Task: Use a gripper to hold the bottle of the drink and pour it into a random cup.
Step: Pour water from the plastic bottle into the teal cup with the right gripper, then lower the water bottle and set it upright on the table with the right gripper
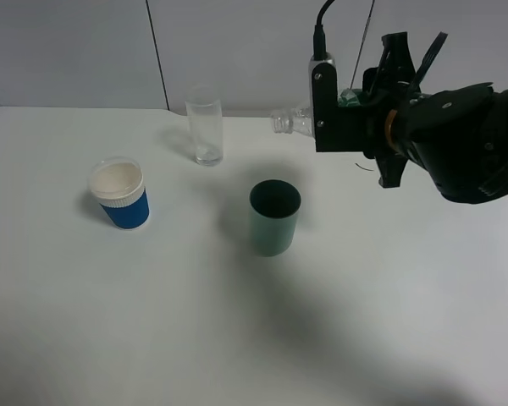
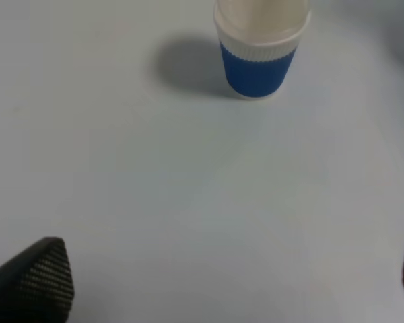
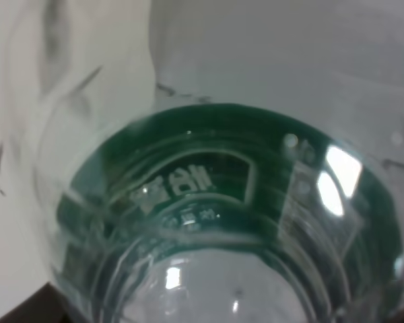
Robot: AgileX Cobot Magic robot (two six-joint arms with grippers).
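My right gripper (image 1: 349, 117) is shut on the bottle of the drink (image 1: 289, 123), a small clear bottle with a dark green label. The bottle lies about level in the air, its open neck pointing left. In the right wrist view the bottle (image 3: 209, 188) fills the picture, and I see no liquid running out. The teal-green cup (image 1: 274, 216) stands upright on the table, below and slightly left of the bottle's neck. My left gripper (image 2: 222, 289) does not show in the high view; in its wrist view it hangs open over bare table.
A tall clear glass (image 1: 206, 125) stands at the back, left of the bottle's neck. A blue ribbed paper cup (image 1: 120, 194) with a white rim stands at the left, also ahead of the left gripper (image 2: 259, 47). The table (image 1: 152, 321) is white.
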